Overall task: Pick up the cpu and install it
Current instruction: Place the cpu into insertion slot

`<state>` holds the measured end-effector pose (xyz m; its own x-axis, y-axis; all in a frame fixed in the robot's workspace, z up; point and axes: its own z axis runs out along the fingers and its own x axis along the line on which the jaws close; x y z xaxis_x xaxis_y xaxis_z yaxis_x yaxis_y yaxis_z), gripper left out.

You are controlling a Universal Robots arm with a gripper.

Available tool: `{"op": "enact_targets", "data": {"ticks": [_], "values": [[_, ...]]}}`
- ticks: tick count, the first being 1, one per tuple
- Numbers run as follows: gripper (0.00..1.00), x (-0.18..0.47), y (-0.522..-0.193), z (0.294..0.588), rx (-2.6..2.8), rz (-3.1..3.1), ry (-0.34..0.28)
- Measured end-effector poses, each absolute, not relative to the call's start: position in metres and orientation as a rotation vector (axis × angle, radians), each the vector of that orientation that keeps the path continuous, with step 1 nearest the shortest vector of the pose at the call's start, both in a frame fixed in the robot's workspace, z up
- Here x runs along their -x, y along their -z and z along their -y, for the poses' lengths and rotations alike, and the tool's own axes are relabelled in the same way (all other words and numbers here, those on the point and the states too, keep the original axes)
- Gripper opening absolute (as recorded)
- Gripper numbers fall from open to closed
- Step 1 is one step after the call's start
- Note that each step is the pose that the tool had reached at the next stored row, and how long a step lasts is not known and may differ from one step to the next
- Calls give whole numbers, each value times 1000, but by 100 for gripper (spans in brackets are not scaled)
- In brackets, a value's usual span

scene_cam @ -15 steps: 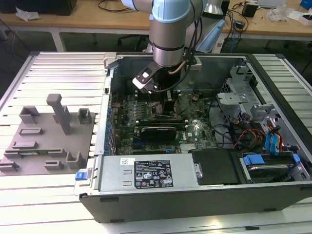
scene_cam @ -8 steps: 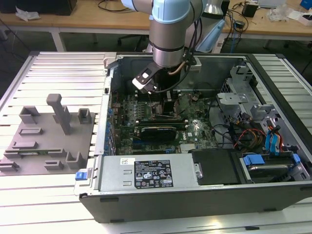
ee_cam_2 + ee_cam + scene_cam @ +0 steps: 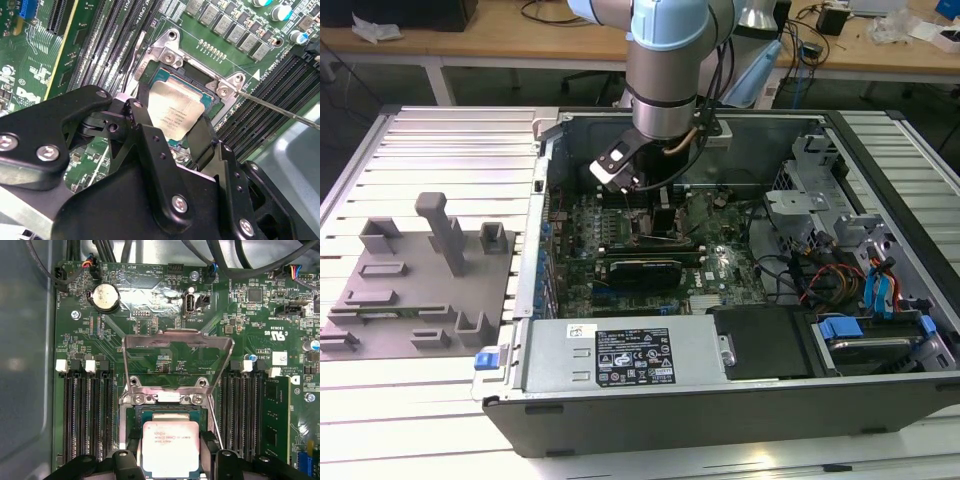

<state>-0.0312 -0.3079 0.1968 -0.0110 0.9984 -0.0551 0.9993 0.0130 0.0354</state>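
Grey fixture [image 3: 420,290]: at the exterior view's left, on the slatted table beside the computer case [image 3: 720,420]. I see no chip on its blocks, so the pick-up looks done.
Arm [image 3: 665,70]: reaches down into the open case, over the middle of the motherboard [image 3: 150,315].
Gripper [image 3: 172,132]: its two black fingers [image 3: 202,142] flank the chip and seem to press on its opposite edges. I'd say it is grasping the cpu, not released.
The cpu [image 3: 171,447]: silvery top up, square over the socket [image 3: 210,102], between the banks of memory slots [image 3: 87,415]. I cannot tell whether it is fully seated or just above the contacts.
Load plate [image 3: 177,340]: swung up and open beyond the chip.
Lever [image 3: 280,107]: a thin rod angling away from the socket's corner, apparently unlatched.
Progress: carry finished and placement at or near its end. The release, the plate and the lever are not yet done.
Drive bays [image 3: 875,300]: at the exterior view's right, well apart from the work.
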Motion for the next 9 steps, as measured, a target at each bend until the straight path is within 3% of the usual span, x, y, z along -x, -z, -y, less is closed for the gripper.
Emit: {"op": "enact_targets", "data": {"ticks": [9], "values": [[55,30,-197,308,-2157,-2196,20]]}}
